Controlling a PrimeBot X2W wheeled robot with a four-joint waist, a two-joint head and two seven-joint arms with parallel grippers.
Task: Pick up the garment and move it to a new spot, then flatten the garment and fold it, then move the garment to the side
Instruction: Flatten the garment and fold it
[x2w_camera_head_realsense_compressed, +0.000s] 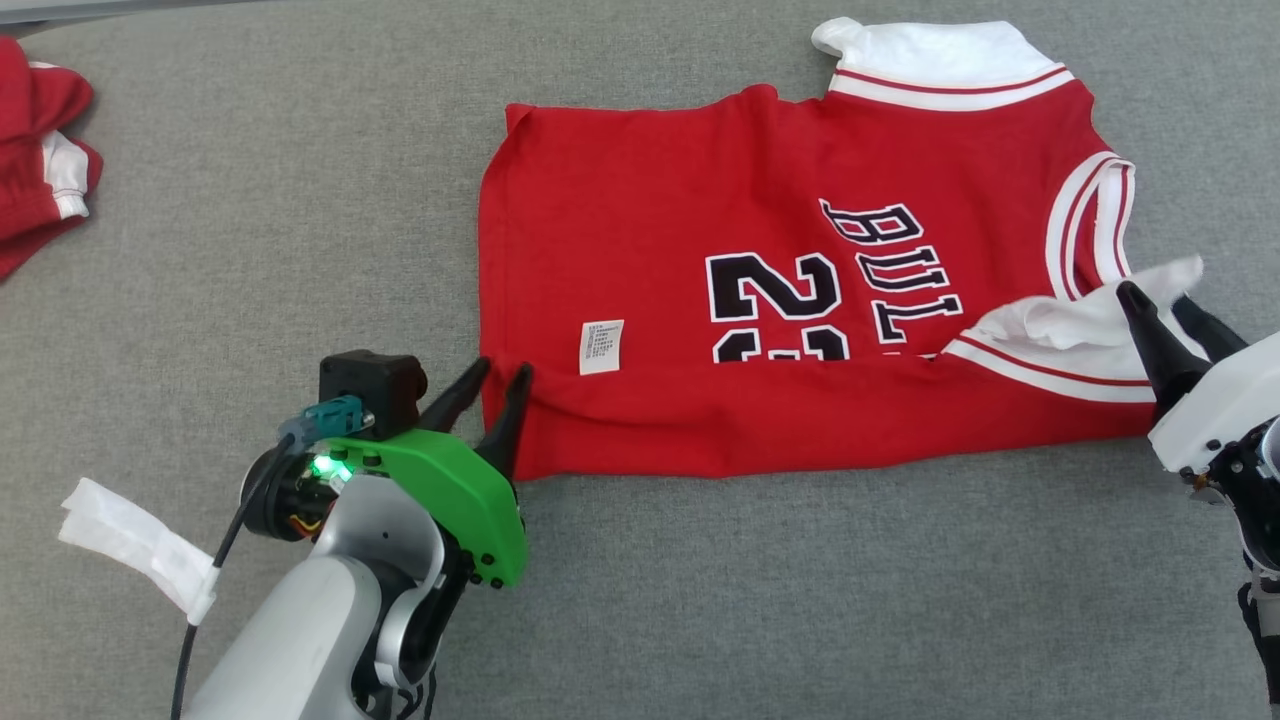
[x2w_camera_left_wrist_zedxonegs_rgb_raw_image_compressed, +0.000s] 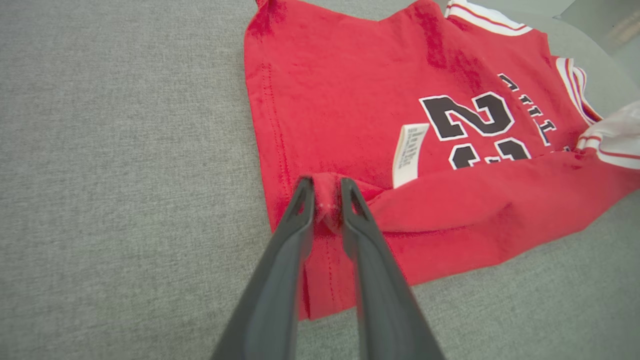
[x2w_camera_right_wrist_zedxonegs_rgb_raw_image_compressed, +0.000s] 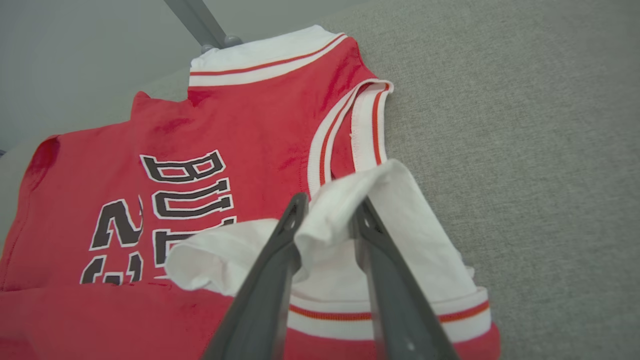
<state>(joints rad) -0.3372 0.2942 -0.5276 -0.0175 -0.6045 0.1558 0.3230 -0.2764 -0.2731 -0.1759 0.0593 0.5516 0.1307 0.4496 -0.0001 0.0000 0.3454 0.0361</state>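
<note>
jersey (x2w_camera_head_realsense_compressed: 650, 200), half-folded: left claw (x2w_camera_head_realsense_compressed: 503, 368) at hem (x2w_camera_left_wrist_zedxonegs_rgb_raw_image_compressed: 280, 150), right claw (x2w_camera_head_realsense_compressed: 1152, 296) at sleeve (x2w_camera_right_wrist_zedxonegs_rgb_raw_image_compressed: 400, 200), to square the fold; jaws astride fabric, grip unclear.

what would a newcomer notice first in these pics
A red jersey lies spread on the grey surface, its near edge folded up over the black number. The left gripper has the jersey's near left corner between its fingers, and the right gripper has the white sleeve at the right end between its own.

Grey fabric surface (x2w_camera_head_realsense_compressed: 250, 200): red jersey (x2w_camera_head_realsense_compressed: 650, 250), second red garment (x2w_camera_head_realsense_compressed: 40, 160), white strip (x2w_camera_head_realsense_compressed: 140, 545).
</note>
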